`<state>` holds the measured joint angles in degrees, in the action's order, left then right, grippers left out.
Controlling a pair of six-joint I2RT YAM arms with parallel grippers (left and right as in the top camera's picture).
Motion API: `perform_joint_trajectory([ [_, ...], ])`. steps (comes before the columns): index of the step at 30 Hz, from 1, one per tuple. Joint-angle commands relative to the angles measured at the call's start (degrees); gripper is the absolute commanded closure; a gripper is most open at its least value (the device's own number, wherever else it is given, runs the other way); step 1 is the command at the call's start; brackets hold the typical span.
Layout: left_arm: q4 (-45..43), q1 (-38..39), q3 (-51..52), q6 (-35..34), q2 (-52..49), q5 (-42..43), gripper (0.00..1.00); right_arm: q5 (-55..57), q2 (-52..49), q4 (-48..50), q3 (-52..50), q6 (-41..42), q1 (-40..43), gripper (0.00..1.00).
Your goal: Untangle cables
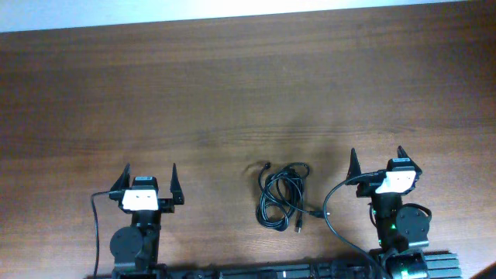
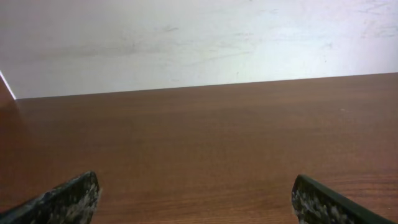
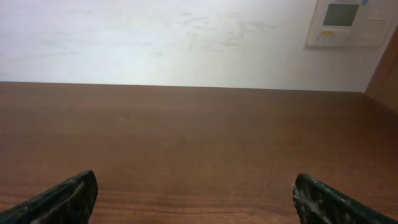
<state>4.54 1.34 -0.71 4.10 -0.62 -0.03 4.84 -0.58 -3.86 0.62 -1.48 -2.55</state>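
The cables (image 1: 282, 195) lie as one small bundle of thin black loops on the wooden table (image 1: 232, 93), near the front edge between the two arms, with plug ends at the top left and bottom right. My left gripper (image 1: 149, 177) is open and empty, well to the left of the bundle. My right gripper (image 1: 380, 161) is open and empty, to the right of the bundle. The wrist views show only bare table between each pair of open fingers, left (image 2: 196, 199) and right (image 3: 196, 196); the cables are out of view there.
A thicker black wire (image 1: 335, 203) runs from the right arm's wrist down beside the bundle. A white wall (image 2: 186, 37) stands behind the table's far edge, with a wall panel (image 3: 349, 22) at the right.
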Motion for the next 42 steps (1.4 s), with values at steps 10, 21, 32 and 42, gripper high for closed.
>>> perform_joint_trajectory([
  [10,2.4,-0.4,-1.5,-0.8,0.2,-0.2,0.01,-0.3,0.2,-0.4,-0.3,0.2,0.3,0.01],
  [21,12.3,-0.4,-14.3,-0.8,-10.7,-0.2,0.01,-0.3,0.2,-0.4,-0.3,0.2,0.3,0.01],
  [32,23.1,-0.4,-34.6,0.7,-38.4,4.8,0.01,-0.3,0.2,-0.4,-0.3,0.2,0.3,0.01],
  [42,38.3,-0.3,-52.7,3.8,-62.6,11.9,0.01,-0.3,0.2,-0.4,-0.3,0.2,0.3,0.01],
])
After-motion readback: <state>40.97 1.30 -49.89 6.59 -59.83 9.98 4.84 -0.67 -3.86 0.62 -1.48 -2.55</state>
